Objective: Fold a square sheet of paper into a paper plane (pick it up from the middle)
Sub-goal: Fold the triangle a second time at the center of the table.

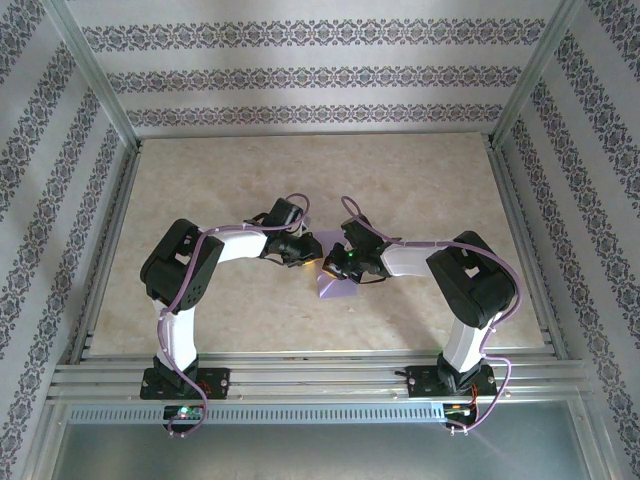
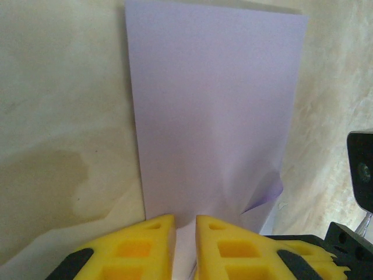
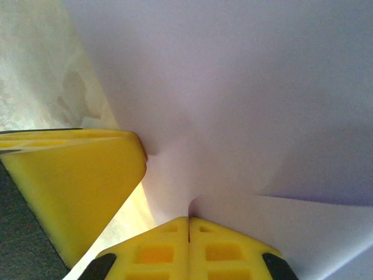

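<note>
The square sheet of paper (image 1: 338, 288), pale lavender, lies on the table between my two grippers. In the left wrist view the sheet (image 2: 210, 116) reads as a tall rectangle with a small curled corner at its near right. My left gripper (image 2: 185, 224) rests its tips on the sheet's near end, jaws slightly apart, with paper showing in the gap. My right gripper (image 3: 188, 220) is shut, with a raised crease of the sheet (image 3: 245, 87) pinched at its tips. The left gripper (image 1: 308, 258) and right gripper (image 1: 335, 265) almost touch. A paper plane is out of view.
The beige marbled table (image 1: 220, 180) is framed by aluminium rails (image 1: 300, 378) and patterned walls. One yellow left finger (image 3: 70, 181) sits close beside the right gripper's tips. The right gripper's black body (image 2: 361, 175) stands at the sheet's right edge.
</note>
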### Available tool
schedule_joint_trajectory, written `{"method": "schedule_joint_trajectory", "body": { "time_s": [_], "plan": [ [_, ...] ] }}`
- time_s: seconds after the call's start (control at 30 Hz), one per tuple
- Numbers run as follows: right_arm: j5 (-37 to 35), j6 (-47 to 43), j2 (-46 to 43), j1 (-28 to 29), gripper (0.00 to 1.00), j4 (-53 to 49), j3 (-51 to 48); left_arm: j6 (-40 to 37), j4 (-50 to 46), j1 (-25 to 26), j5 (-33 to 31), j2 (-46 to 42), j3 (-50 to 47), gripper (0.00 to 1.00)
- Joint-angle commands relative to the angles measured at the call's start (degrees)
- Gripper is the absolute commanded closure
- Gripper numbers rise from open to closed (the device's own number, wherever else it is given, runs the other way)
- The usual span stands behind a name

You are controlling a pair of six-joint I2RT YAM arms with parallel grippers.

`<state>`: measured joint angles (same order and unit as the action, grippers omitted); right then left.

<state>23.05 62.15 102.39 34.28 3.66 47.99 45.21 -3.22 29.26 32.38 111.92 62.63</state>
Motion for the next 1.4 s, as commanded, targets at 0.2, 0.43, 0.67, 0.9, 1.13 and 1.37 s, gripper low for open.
{"method": "schedule_joint_trajectory", "body": {
  "time_s": [0.2, 0.43, 0.67, 0.9, 1.13, 1.37],
  "plan": [
    [-2.0, 0.0, 1.6, 0.3, 0.77, -3.4, -1.1, 3.1, -2.2, -7.0, -2.7, -9.1, -3.8, 0.80],
    [-1.4, 0.4, 1.1, -0.3, 0.61, -2.3, -2.4, 3.4, -1.9, -8.4, -3.1, -12.9, -6.2, 0.80],
    [-1.1, 0.5, 0.4, -1.0, 0.52, -0.9, -3.8, 4.7, 1.0, -8.1, -0.2, -12.9, -8.0, 0.80],
    [-1.2, -0.4, 0.0, -1.6, 0.62, -0.2, -4.8, 4.9, 1.4, -5.2, 1.2, -12.8, -9.1, 0.80],
    [-1.1, -0.6, 0.2, -1.9, 0.80, -0.2, -5.3, 5.3, 2.5, -1.6, 1.5, -12.3, -9.4, 0.81],
    [-0.5, -0.6, 1.4, -1.9, 0.98, -0.9, -4.8, 5.5, 2.6, 1.5, 1.8, -9.1, -7.0, 0.85]
  ]
}}
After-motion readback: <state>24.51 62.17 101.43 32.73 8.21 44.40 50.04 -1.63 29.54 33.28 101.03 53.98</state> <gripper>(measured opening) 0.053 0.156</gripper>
